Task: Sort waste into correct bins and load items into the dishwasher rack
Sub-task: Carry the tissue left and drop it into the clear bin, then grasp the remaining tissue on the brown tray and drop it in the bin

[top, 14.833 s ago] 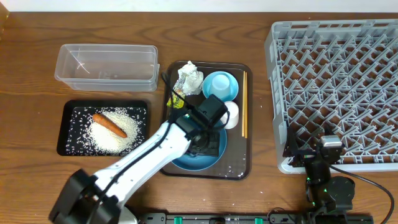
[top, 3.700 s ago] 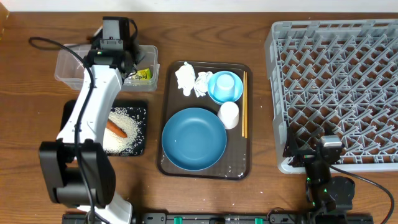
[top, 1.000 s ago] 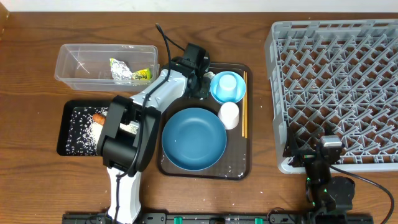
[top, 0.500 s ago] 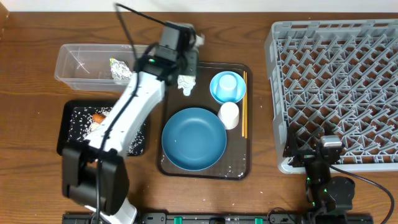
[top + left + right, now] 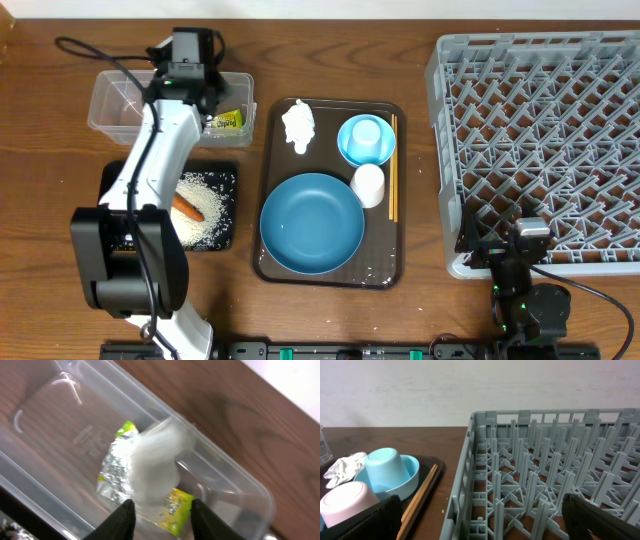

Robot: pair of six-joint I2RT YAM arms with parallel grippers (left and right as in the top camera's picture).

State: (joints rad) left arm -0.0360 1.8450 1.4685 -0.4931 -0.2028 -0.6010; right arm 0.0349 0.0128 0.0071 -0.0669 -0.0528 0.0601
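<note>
My left gripper (image 5: 200,92) is open over the clear tub (image 5: 115,110). In the left wrist view its fingers (image 5: 163,505) are apart above the tub (image 5: 240,490), and a blurred crumpled white wrapper (image 5: 155,457) lies just beyond them, over the yellow-green packet (image 5: 176,510). The packet (image 5: 229,120) also shows from overhead. Another white wrapper (image 5: 298,126) lies on the brown tray (image 5: 395,275) with the large dark-blue bowl (image 5: 312,222), light-blue bowl (image 5: 365,139), white cup (image 5: 368,184) and chopsticks (image 5: 393,170). The carrot (image 5: 187,208) lies on rice in the black tray (image 5: 112,180). My right gripper (image 5: 482,520) is open and empty at the rack (image 5: 540,130).
The right wrist view looks along the rack's near-left corner (image 5: 470,485), with the chopsticks (image 5: 420,500), light-blue bowl (image 5: 387,472), white cup (image 5: 345,502) and wrapper (image 5: 342,466) to its left. A few rice grains lie on the brown tray's front.
My left arm swung left from the brown tray's far edge to over the clear tub with a white wrapper. The wrapper is now blurred and past the open fingers. The right arm has not moved.
</note>
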